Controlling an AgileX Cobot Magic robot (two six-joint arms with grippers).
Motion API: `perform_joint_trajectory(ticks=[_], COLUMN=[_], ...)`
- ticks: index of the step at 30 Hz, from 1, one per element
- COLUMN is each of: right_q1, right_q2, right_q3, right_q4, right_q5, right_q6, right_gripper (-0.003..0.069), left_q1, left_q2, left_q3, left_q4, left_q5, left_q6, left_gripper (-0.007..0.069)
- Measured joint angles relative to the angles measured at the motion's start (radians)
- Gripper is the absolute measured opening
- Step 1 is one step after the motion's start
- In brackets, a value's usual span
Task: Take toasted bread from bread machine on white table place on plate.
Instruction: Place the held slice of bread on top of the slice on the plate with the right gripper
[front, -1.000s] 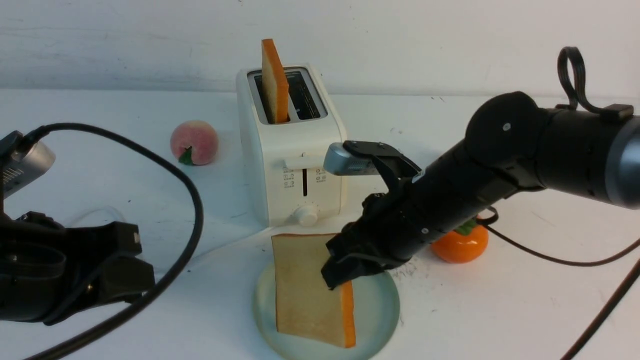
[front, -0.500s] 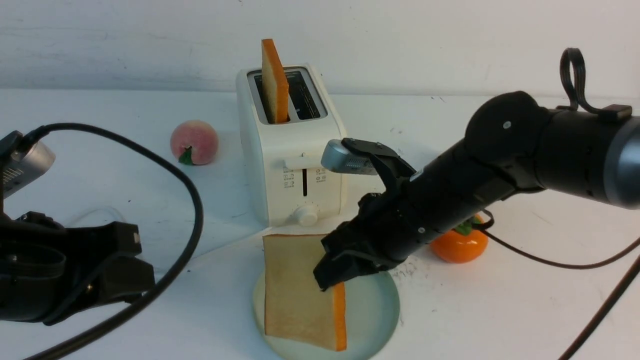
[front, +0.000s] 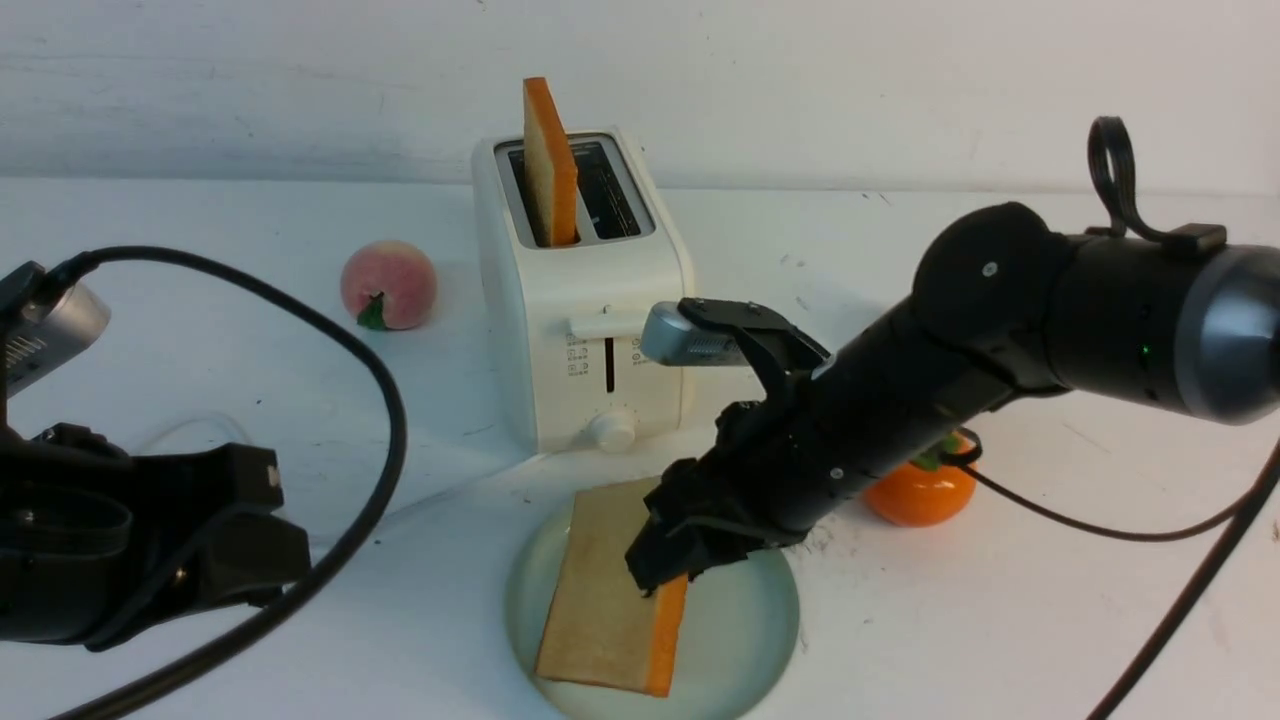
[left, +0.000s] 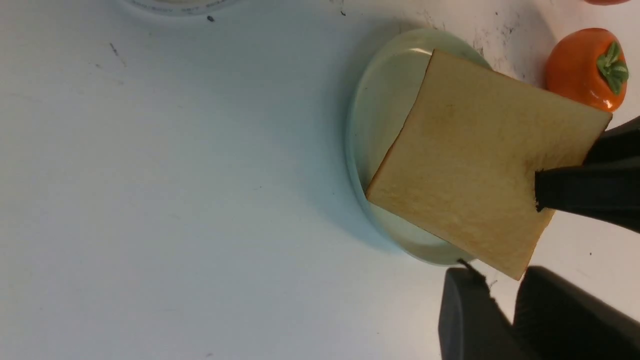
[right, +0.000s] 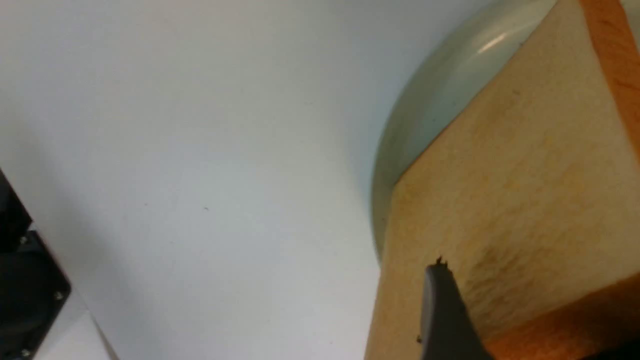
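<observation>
The right gripper (front: 665, 572) sits in the lower middle of the front view, its black fingers (left: 575, 195) at the raised upper right edge of a slice of toasted bread (front: 605, 590). One finger (right: 442, 310) lies across the pale tan face of the slice, but whether the jaws are clamped on it or have let go cannot be told. The slice leans at a slant: its lower edge rests on the plate (front: 740, 625) while its upper edge is lifted at the gripper, and its orange-brown crust faces the right of the frame. The pale blue-green plate lies at the bottom centre of the front view on the white table (front: 950, 640), just below the bread machine (front: 590, 290) in the frame. A second slice (front: 550, 170) stands upright in the left-hand slot of that cream toaster, at upper centre. An orange fruit (front: 920, 492) sits right of the plate, partly behind the right arm (front: 1000, 320), and a peach (front: 388, 284) lies left of the toaster. The left arm (front: 120, 540) fills the lower left of the frame, well apart from the plate. The left gripper (left: 505, 274) shows two dark fingers close side by side with nothing between them; whether they are fully closed cannot be told
</observation>
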Motion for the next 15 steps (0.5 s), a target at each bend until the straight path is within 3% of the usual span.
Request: perform_joint_trajectory(ticks=[8, 15], right_q1=[0.0, 0.0], right_q2=[0.001, 0.002], right_q3=[-0.012, -0.056], right_q4=[-0.148, -0.483], right_q5=[-0.013, 0.066], right_q6=[0.06, 0.306], right_gripper=[0.0498, 0.0603], left_q1=[0.0, 0.0], left_q2=[0.0, 0.0], left_q3=[0.0, 0.0], left_q4=[0.0, 0.003], left_q5=[-0.001, -0.01], left_q6=[0.0, 0.0], left_gripper=[0.0145, 0.0152])
